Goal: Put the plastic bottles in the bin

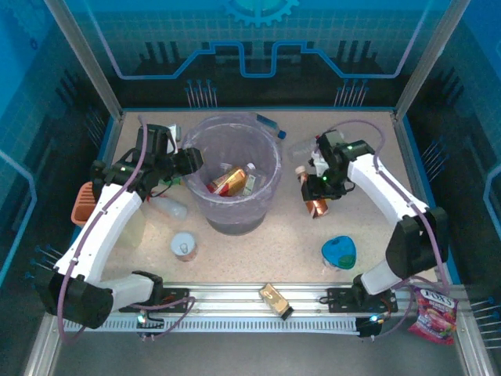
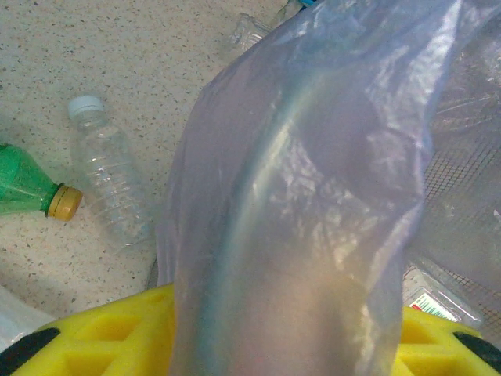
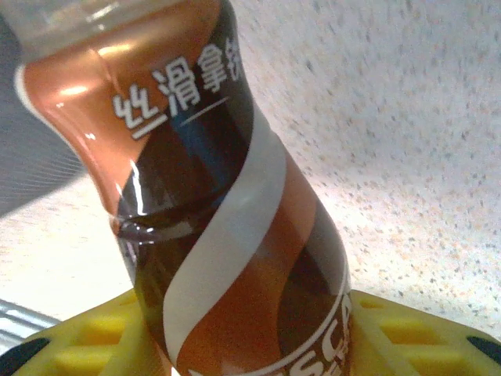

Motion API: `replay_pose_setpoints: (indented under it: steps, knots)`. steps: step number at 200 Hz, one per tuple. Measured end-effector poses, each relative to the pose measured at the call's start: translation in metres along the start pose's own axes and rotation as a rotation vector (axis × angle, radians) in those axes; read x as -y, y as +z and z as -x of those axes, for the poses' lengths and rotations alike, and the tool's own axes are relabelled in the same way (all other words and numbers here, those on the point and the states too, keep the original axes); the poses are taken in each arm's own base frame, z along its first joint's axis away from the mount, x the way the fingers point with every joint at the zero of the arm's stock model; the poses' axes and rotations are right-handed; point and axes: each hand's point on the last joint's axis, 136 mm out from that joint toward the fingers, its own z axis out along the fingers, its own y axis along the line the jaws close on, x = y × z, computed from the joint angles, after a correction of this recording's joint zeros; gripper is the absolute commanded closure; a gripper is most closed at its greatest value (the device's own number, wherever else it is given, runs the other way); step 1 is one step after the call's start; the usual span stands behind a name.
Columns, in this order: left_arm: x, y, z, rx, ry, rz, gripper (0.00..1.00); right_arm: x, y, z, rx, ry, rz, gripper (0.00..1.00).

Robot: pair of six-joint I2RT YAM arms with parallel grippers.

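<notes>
Pinches the rim of the bin (image 1: 233,218) in the left tool (image 1: 190,160), part open, with the thin, crinkled bag (image 2: 329,117) caught between the yellow, lattice-moulded pads (image 2: 117,337). Round and tapering, of translucent grey-lavender plastic, with a glossy film draped over the lip. Inside it, to the right of the left tool: a shiny gold box, and touching it a labelled bottle (image 1: 249,177) of clear plastic. Near the left tool, on the side toward its base, lying flat on the speckled beige table (image 1: 258,262): a clear bottle (image 2: 109,184), ribbed, label-free, white-capped. Just beside that, a green bottle (image 2: 19,186) with a dull yellow cap, the two necks apart. Grasps a brown bottle (image 3: 235,235) in the right tool (image 1: 315,190), the jaws closed against its sides. Waisted in shape, glossy, sleeved in copper, dark brown and a curving white band with white characters near the shoulder, leaning between this tool's own yellow pads (image 3: 407,333). Cannot tell whether its base touches the table. Between the right tool and its base, well apart from it, a smooth blue dish (image 1: 338,252). On the base side of the left tool, well apart, a short can (image 1: 184,247) with a silver top.
</notes>
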Motion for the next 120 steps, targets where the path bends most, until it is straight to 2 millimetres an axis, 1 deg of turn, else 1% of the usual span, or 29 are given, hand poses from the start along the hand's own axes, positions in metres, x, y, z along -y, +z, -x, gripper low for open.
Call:
replay_pose_setpoints:
  steps: [12,25,78,100,120]
  knots:
    - [0.0,0.0,0.0,0.0,0.0,0.0,0.53,-0.01,-0.017,0.009,0.056,-0.005,0.054,0.55]
    - [0.0,0.0,0.0,0.0,0.0,0.0,0.53,-0.022,-0.041,0.018,0.127,-0.017,0.113,0.55]
    - [0.0,0.0,0.0,0.0,0.0,-0.002,0.53,-0.071,-0.15,0.052,0.436,-0.099,0.276,0.56]
    - [0.0,0.001,0.0,0.003,0.001,-0.005,0.53,-0.089,-0.182,0.06,0.513,-0.13,0.341,0.56]
    - [0.0,0.001,0.001,0.004,0.0,-0.005,0.53,-0.111,-0.198,0.063,0.544,-0.17,0.397,0.56]
